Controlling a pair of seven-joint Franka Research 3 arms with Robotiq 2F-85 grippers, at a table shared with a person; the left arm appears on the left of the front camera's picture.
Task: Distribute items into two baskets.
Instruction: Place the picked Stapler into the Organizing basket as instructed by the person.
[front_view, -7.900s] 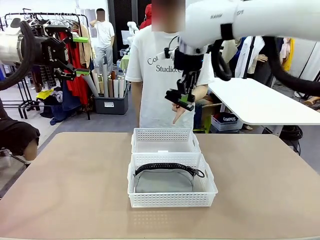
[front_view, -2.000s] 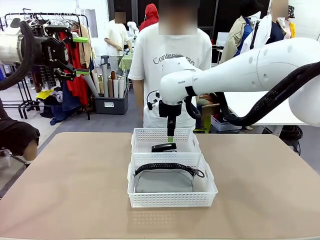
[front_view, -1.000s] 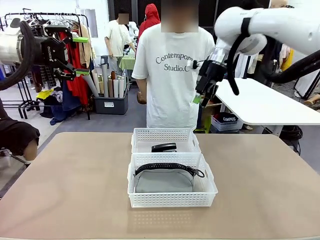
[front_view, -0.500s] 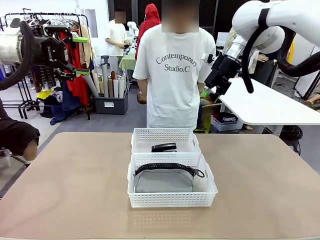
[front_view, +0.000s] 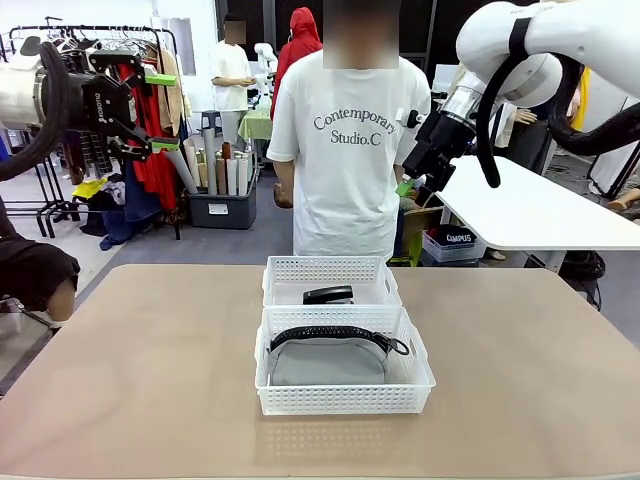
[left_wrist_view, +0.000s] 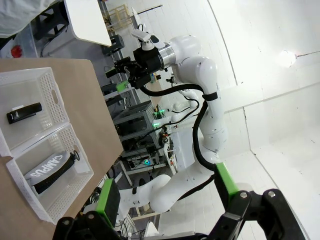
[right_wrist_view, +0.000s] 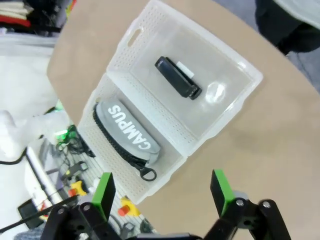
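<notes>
Looking at the table (front_view: 150, 380) from the robot's edge outward: nearest is the bigger basket (front_view: 345, 398), sitting about mid-table, w/ the grey pouch (front_view: 328, 362) standing up inside it, zipper edge along the top. Its long axis runs left-right across the table. In the right wrist view you can read the print on the pouch, so its printed face is toward the far side.

Touching that basket on its far side is the smaller basket (front_view: 331, 271), and the black stapler (front_view: 328, 295) lies in it, about in the middle, long axis also roughly left-right. So one item per basket, imo the sorting looks basically done.

Right gripper (front_view: 418, 172) is way up past the far edge of the table, over on the right, next to the person (front_view: 345, 150) in the white tee. Jaws spread wide, nothing in them (green pads (right_wrist_view: 104, 192) clearly apart in its wrist view, both baskets visible far below between them). Left gripper (front_view: 150, 110) is parked high off the left edge, also wide open and empty.

Key relation if anything else needs moving: both items lie below and toward the robot from the right gripper, and that arm is the nearer one to the baskets, tho neither is close. The left one is well apart from everything.
</notes>
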